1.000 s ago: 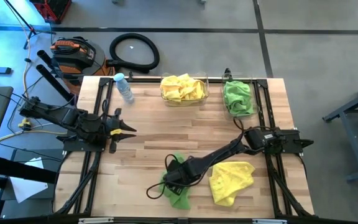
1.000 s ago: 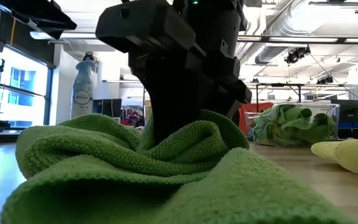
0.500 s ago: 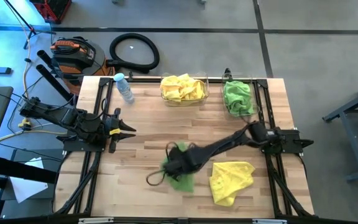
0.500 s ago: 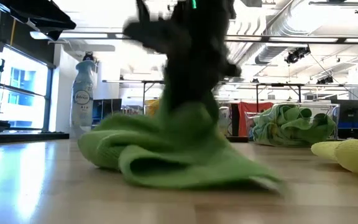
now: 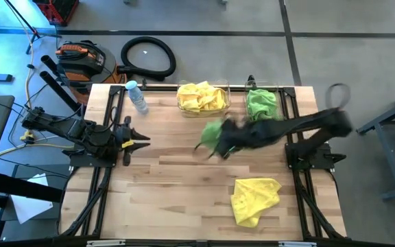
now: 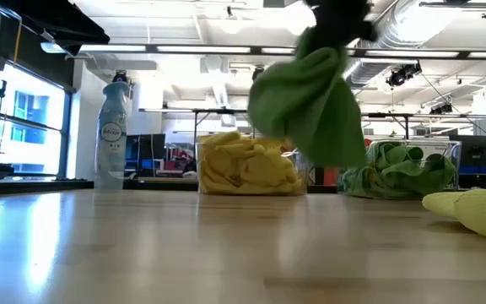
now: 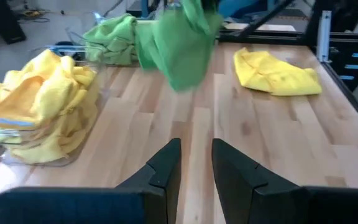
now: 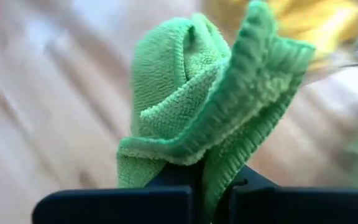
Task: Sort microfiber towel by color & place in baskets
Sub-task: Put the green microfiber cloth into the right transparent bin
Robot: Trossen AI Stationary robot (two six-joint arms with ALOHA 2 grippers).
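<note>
A green microfiber towel hangs in the air over the table's middle, held by my right gripper, which is shut on it. In the low view the towel is well above the wood. A yellow towel lies flat near the front right. Two clear baskets stand at the far edge, one holding yellow towels and one holding green towels. My left gripper waits open at the table's left, touching nothing. My right gripper pinches a bunched fold of the green towel between its two fingers, several layers together. The arm reaches in from the table's right. The towel is lifted clear of the table and hangs slack below the fingers.
A clear spray bottle with a blue cap stands at the far left corner. Bare wood lies between the arms. Beyond the table, a black hose coil and an orange-black device lie on the floor.
My right gripper has taken hold of the green towel near the table's front edge. It has risen and swung toward the far edge and the baskets. The towel, first a heap on the wood, then dragged, now hangs clear of the table.
</note>
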